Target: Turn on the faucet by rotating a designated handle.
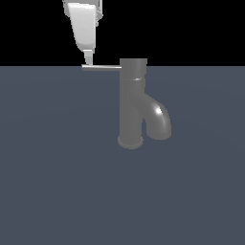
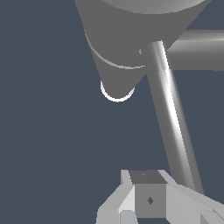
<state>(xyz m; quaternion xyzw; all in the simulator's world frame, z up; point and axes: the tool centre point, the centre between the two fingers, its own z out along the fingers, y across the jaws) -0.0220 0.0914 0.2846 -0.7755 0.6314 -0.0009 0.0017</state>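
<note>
Grey metallic faucet point(image 1: 132, 103) and handle point(image 1: 101, 68), white gripper point(image 1: 88, 61), slate-blue floor point(image 1: 57, 182).

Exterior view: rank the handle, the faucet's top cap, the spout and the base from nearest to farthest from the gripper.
1. Handle: its free end sits right at the gripper.
2. Top cap: toward the exterior view's right, level with the handle.
3. Spout: lower, further right.
4. Base: at the bottom; close to the spout's distance, but slightly farther.

The faucet point(image 1: 132, 103) is rendered as smooth grey metal, with a glossy highlight caught on the curved spout point(image 1: 158, 117). The handle point(image 1: 101, 68) is shown as a polished metal rod with a bright streak, pretty shiny. The claw point(image 1: 88, 61) looks like matt white plastic, and the surface point(image 1: 52, 182) is seen as flat, matt blue-grey.
</note>
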